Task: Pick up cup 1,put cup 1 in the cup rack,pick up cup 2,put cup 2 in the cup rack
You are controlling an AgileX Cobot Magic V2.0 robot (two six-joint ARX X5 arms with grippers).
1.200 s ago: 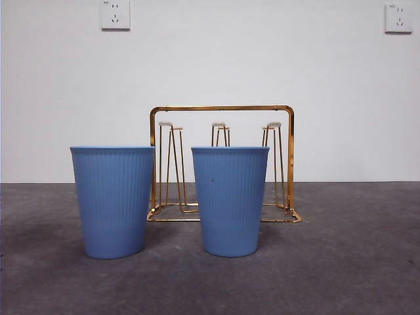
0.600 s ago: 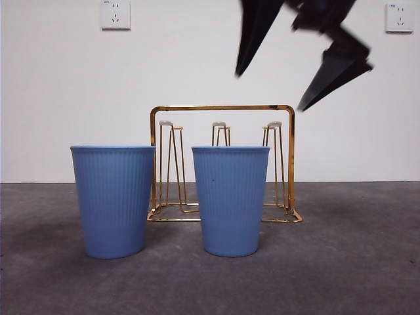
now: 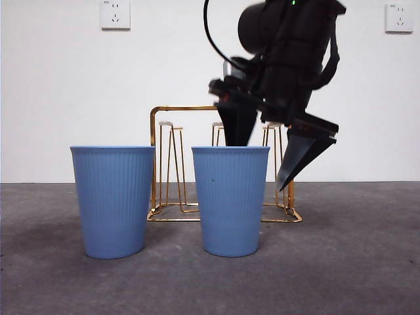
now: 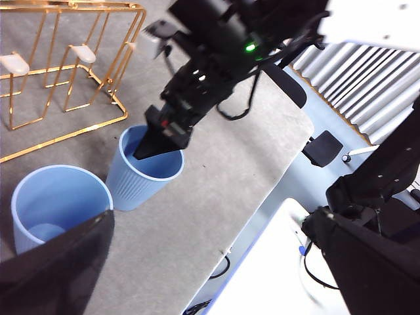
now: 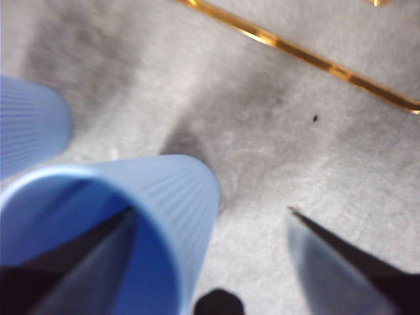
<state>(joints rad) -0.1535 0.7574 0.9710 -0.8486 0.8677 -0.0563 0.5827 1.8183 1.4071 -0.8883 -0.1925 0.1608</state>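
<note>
Two ribbed blue cups stand upright on the grey table in front of the gold wire cup rack (image 3: 184,108). My right gripper (image 3: 260,167) is open and straddles the rim of the right cup (image 3: 230,203). One jaw dips inside the cup's mouth and the other hangs outside its right wall. The right wrist view shows that cup (image 5: 167,197) between the open jaws of the right gripper (image 5: 209,210). The left cup (image 3: 111,203) stands free. My left gripper (image 4: 210,262) is open and empty, high above the table, looking down on both cups (image 4: 141,174) and the rack (image 4: 72,65).
The rack holds no cups, and its white-tipped prongs (image 3: 165,123) stand upright. Two wall sockets (image 3: 115,14) sit high on the white wall. The left wrist view shows the table's edge (image 4: 262,197) and dark equipment beyond it.
My right arm has come down from the top of the front view. Its open jaws have dropped from above the rack to the right cup's rim. The cups and rack have not moved.
</note>
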